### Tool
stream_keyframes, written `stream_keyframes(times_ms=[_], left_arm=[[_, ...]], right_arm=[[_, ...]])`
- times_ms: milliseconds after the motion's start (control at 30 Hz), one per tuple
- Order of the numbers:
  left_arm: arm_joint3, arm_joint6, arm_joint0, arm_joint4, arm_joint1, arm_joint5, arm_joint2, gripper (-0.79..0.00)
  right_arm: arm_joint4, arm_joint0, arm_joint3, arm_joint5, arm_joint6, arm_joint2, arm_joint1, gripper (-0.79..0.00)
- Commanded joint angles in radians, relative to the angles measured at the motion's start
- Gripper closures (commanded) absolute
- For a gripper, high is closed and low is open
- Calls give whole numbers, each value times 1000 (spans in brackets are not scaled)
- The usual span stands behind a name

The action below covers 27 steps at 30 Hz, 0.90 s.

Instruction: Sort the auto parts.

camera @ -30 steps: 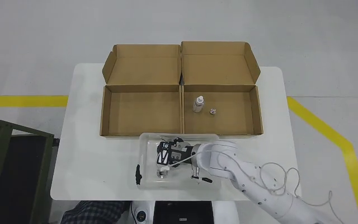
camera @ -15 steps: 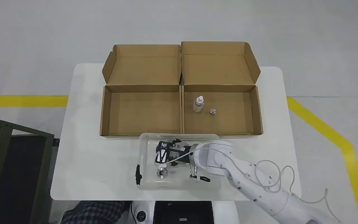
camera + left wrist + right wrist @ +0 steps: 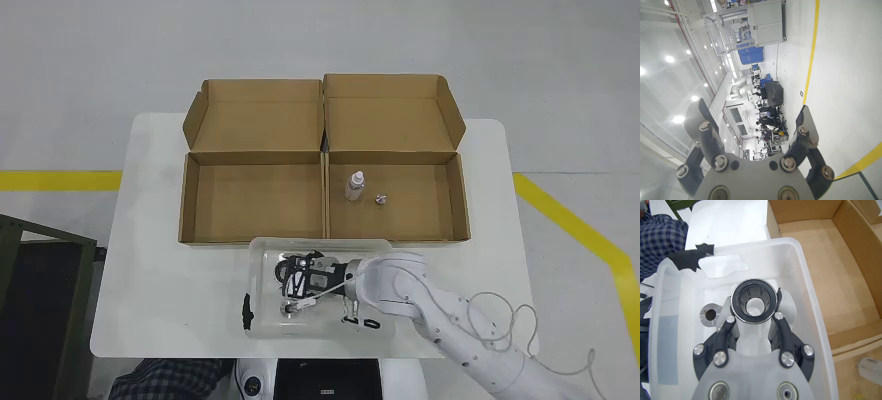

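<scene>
Grey-fingered and spread wide, your left claw (image 3: pixel 753 106) grips nothing and looks out at the hall. On the table (image 3: pixel 150 250), the left cardboard box (image 3: pixel 252 200) sits just beyond the clear plastic bin (image 3: pixel 330 241). Inside that bin your right claw (image 3: pixel 754 306) is clamped on a black-rimmed cylindrical bearing (image 3: pixel 753 291), with a small metal disc (image 3: pixel 709 314) just beside it. In the right cardboard box (image 3: pixel 440 205) you've got a white bottle-shaped part (image 3: pixel 355 185) and a tiny metal piece (image 3: pixel 380 198).

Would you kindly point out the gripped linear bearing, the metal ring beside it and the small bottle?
linear bearing (image 3: pixel 773 298): right wrist view, black end rim.
metal ring (image 3: pixel 703 317): right wrist view, silver face.
small bottle (image 3: pixel 353 188): top view, body.
</scene>
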Motion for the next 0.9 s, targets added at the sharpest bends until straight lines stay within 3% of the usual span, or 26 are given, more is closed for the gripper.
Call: stream_keyframes(times_ms=[0, 367, 867], left_arm=[[0, 0, 0, 0, 0, 0, 0, -785], [0, 0, 0, 0, 0, 0, 0, -785], [0, 0, 0, 0, 0, 0, 0, -785]], right_arm=[[13, -21, -28, -13, -17, 27, 8, 0], [222, -97, -65, -177, -194, 187, 42, 0], [430, -139, -14, -217, -246, 295, 60, 0]])
